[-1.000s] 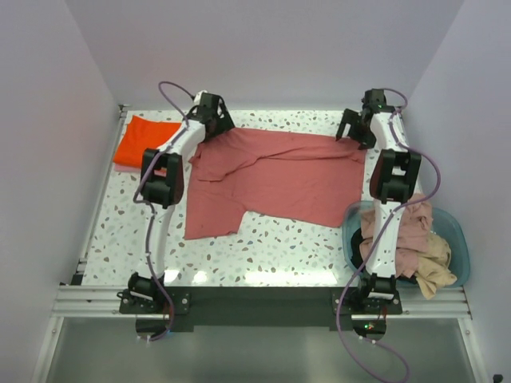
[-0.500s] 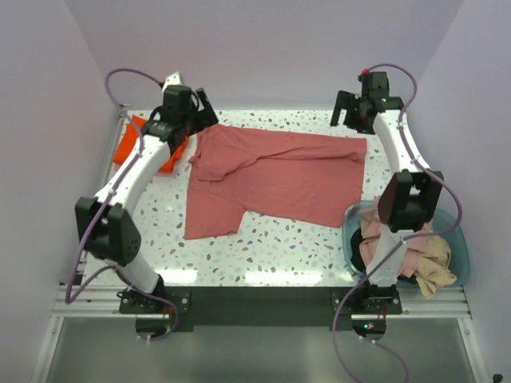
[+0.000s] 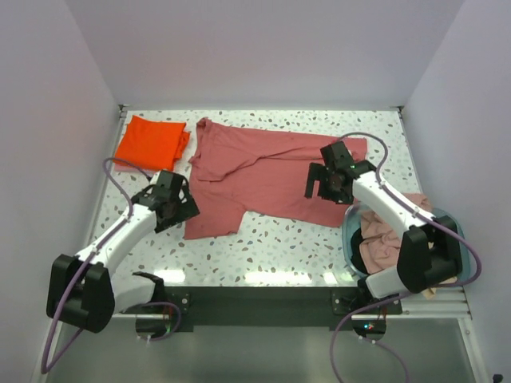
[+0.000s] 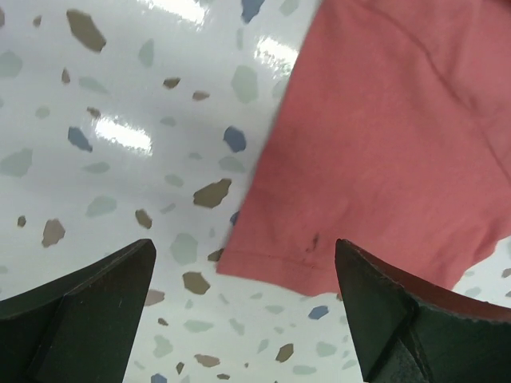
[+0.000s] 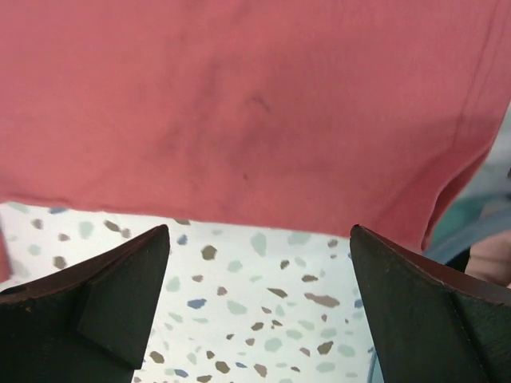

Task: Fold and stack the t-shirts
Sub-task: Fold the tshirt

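A dusty salmon-pink t-shirt [image 3: 275,174] lies spread across the table, with one part folded over at its left. A bright orange t-shirt [image 3: 150,142] lies folded at the far left. More pink and beige t-shirts [image 3: 390,239] are bunched in the basin. My left gripper [image 3: 182,207] is open, low over the pink shirt's near-left corner; in the left wrist view that hem corner [image 4: 271,267] lies between the fingers [image 4: 112,295] of the left gripper [image 4: 245,247]. My right gripper [image 3: 322,182] is open above the shirt's near-right part. In the right wrist view the right gripper [image 5: 259,231] is over bare table just short of the shirt's hem [image 5: 239,203].
A teal basin [image 3: 461,238] sits at the near right corner, partly under the right arm, and its rim [image 5: 489,214] shows at the edge of the right wrist view. Speckled tabletop [image 3: 279,247] lies in front of the shirt. Lilac walls enclose three sides.
Both arms have swung from the far edge back toward the near side. The left went from beside the orange shirt to the pink shirt's near-left corner, the right to its near-right part.
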`<state>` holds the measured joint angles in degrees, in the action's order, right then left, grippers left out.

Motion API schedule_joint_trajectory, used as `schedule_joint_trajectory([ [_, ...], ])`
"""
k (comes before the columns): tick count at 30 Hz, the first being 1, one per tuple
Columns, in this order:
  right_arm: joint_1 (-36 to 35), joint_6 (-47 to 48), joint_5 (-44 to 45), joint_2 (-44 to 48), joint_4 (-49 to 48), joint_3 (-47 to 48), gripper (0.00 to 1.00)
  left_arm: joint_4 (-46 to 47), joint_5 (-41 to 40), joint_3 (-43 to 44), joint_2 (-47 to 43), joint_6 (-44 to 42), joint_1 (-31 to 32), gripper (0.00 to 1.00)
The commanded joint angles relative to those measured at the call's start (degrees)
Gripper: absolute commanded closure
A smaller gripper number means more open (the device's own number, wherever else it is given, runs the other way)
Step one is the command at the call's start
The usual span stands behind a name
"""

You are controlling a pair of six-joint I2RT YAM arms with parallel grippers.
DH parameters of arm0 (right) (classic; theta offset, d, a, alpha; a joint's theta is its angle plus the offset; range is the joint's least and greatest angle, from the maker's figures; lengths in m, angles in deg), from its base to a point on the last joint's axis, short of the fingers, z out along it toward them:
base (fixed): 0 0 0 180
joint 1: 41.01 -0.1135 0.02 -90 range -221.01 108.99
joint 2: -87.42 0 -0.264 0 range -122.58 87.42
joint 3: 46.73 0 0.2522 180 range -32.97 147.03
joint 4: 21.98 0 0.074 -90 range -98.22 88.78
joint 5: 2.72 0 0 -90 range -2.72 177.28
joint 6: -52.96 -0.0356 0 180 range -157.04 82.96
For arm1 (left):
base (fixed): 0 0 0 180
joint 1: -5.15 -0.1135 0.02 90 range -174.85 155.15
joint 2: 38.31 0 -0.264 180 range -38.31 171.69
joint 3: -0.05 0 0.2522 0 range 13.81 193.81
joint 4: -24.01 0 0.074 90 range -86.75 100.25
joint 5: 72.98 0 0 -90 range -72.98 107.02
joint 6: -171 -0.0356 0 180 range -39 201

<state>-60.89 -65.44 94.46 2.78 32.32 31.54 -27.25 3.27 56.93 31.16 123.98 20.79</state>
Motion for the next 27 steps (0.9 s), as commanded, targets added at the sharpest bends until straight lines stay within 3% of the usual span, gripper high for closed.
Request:
schedule_joint_trajectory([
  [1, -1.6, -7.7, 4.7, 4.1, -2.8, -4.7, 0.01, -0.4, 2.2, -4.7, -4.9, 2.4, -0.2, 0.0],
  [10, -8.0, -18.1, 6.4, 3.3, -10.3, -14.0, 0.01, 4.4, 7.4, -13.3, -4.7, 5.7, -0.2, 0.01],
  [19, -8.4, -26.5, 12.9, 7.0, -13.1, -19.6, 0.01, 11.9, 8.9, -12.4, 2.2, 6.9, -0.2, 0.1],
  [25, -8.6, -33.1, 18.3, 11.7, -15.9, -25.2, 0.01, 16.6, 12.5, -13.2, 5.2, 6.5, -0.1, 0.48],
  [27, -8.9, -35.9, 19.5, 13.4, -17.0, -27.0, 0.01, 16.7, 12.0, -13.3, 5.6, 6.3, -0.1, 0.75],
])
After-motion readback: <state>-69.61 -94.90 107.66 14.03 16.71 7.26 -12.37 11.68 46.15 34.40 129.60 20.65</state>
